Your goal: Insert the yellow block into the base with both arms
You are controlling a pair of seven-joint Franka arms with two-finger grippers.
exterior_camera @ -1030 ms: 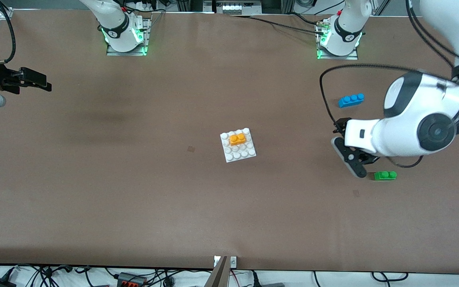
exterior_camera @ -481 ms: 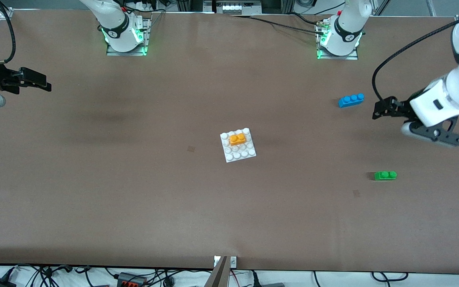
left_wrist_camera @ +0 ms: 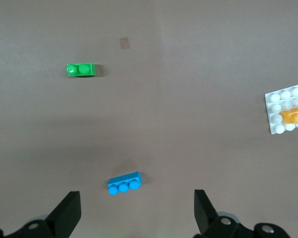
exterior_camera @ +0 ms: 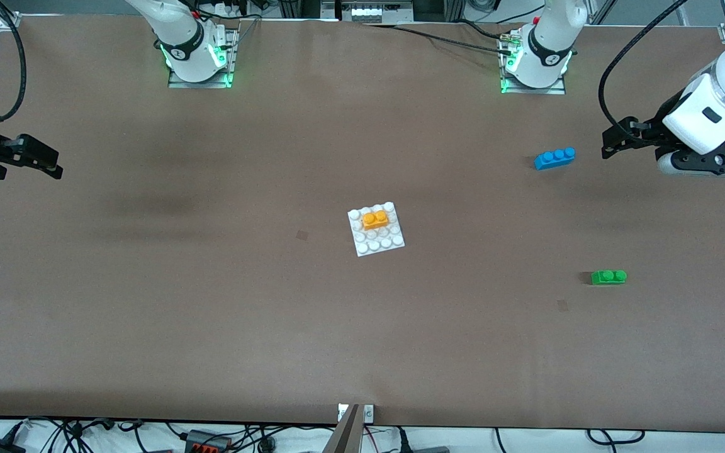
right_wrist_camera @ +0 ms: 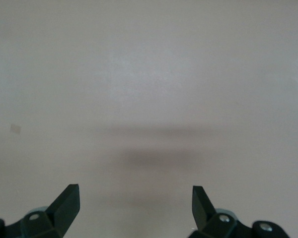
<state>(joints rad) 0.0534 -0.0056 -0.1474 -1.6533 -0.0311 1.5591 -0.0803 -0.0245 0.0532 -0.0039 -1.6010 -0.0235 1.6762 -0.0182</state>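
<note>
The yellow block [exterior_camera: 375,219] sits on the studs of the white base [exterior_camera: 376,229] at mid-table, in the base's part farther from the front camera. Both also show in the left wrist view, the block [left_wrist_camera: 293,115] on the base [left_wrist_camera: 288,107]. My left gripper [exterior_camera: 615,139] is open and empty, up in the air at the left arm's end of the table, beside the blue brick. Its wide-apart fingers [left_wrist_camera: 69,212] show in its wrist view. My right gripper [exterior_camera: 40,158] is open and empty over bare table at the right arm's end, its fingers [right_wrist_camera: 67,201] spread.
A blue three-stud brick [exterior_camera: 554,157] lies toward the left arm's end; it also shows in the left wrist view [left_wrist_camera: 124,183]. A green two-stud brick [exterior_camera: 608,277] lies nearer the front camera; it shows in the left wrist view too [left_wrist_camera: 81,70]. The table is brown.
My left arm has pulled up and away from beside the green brick, out to its end of the table. My right gripper has shifted a little outward. The yellow block and base have not moved.
</note>
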